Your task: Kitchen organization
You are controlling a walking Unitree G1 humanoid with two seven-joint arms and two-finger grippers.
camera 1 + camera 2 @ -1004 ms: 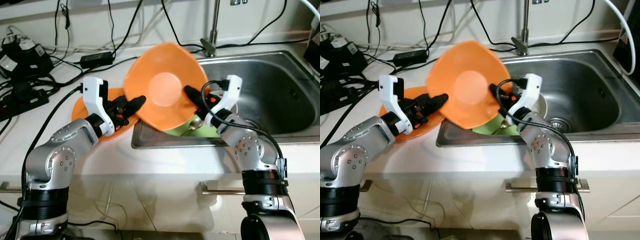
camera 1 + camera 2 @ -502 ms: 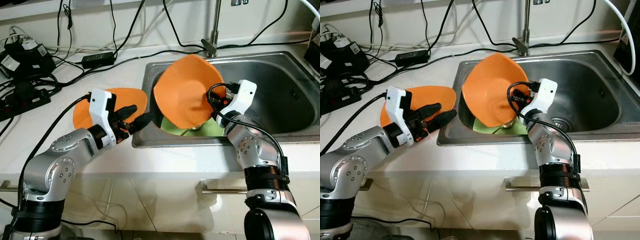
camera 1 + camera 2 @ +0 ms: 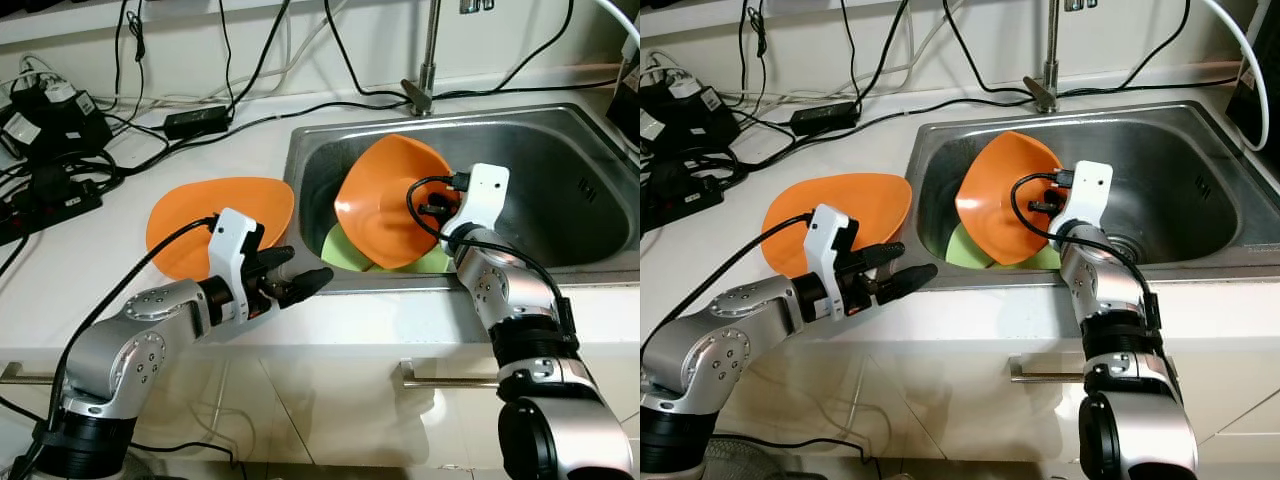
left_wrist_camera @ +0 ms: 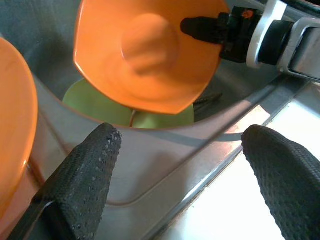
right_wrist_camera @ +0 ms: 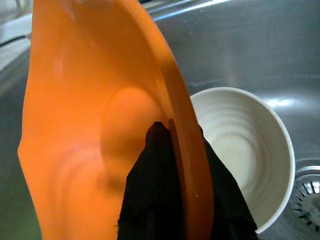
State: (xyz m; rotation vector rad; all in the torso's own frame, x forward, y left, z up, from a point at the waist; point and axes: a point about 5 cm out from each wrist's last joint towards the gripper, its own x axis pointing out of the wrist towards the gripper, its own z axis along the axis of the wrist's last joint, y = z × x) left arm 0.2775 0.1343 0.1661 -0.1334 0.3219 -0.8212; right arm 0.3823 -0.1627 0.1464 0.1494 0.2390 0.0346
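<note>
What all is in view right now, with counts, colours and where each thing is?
Orange plate: one, tilted in the sink, held by its rim.
Second orange plate: one, flat on the counter beside the sink.
Green dish: one, in the sink under the tilted plate.
White bowl: one, in the sink near the drain.
Sink: one, steel.
Tap: one, steel, behind the sink.
Cables: several, black, on the counter at back.
Left pincer: open, over the counter edge.
Right pincer: shut on the tilted plate's rim.
</note>
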